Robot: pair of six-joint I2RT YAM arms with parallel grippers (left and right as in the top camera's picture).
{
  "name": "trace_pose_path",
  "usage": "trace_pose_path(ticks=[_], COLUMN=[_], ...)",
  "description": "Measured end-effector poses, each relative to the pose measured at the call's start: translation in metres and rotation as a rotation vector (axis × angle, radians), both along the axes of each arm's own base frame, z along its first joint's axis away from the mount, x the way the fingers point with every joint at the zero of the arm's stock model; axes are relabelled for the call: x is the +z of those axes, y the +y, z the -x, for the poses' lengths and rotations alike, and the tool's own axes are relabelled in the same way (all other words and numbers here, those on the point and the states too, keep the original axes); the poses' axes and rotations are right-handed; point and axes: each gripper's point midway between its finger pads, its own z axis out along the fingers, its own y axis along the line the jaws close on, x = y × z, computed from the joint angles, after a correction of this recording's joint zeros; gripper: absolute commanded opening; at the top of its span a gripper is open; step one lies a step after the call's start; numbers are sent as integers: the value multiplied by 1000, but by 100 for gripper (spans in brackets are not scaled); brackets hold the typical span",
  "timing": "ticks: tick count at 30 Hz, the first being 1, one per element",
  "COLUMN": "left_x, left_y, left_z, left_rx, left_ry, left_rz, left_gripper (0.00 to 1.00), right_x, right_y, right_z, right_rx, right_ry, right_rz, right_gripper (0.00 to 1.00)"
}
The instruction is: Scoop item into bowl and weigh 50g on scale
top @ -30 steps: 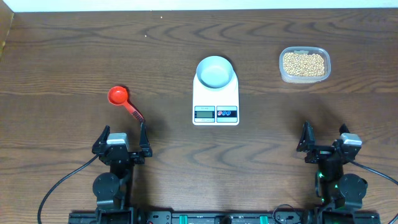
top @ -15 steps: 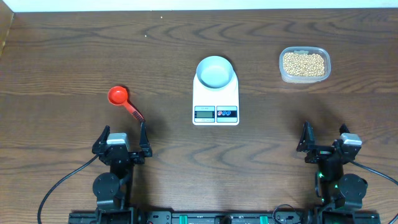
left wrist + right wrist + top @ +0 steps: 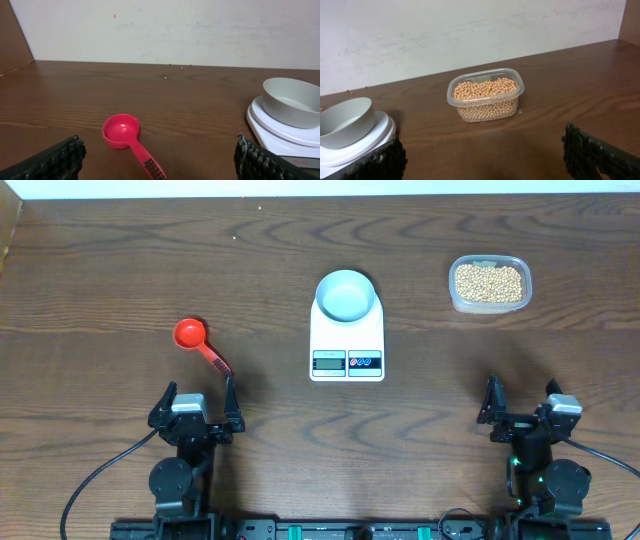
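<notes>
Both grippers sit at the near edge of the worktop [image 3: 120, 270], the left gripper [image 3: 197, 398] and the right gripper [image 3: 522, 402] each with fingers spread apart and nothing between them. Nothing of the task looks started: the bowl [image 3: 346, 295] sits empty on the far end of the scale [image 3: 347, 340] at the centre, and the beans [image 3: 489, 282] all lie in a clear tub [image 3: 489, 283] at the far right, well apart from the scale. A red scoop [image 3: 203, 348] lies on the left, just beyond the left gripper, cup up and handle angled near and right towards it. The likely first step is to pick up that scoop. It would go best with the left gripper closing across the ribbed near end of the handle, low to the worktop, so the cup stays level and clear of the fingers. A grip too close to the cup would probably get in the way when digging into the tub. The scale display is too small to read, so whether it is zeroed with the bowl on cannot be told.
</notes>
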Motion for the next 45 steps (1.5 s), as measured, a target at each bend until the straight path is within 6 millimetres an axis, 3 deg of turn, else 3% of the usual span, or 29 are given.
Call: trace_pose_path(ticks=[45], left_x=[-4], left_y=[0], left_z=[-1], left_rx=[0], left_ry=[20], left_rz=[2], left_gripper=[97], right_x=[0], right_y=[0], right_z=[0], right_rx=[0], right_ry=[0], right_rz=[0], right_gripper=[99])
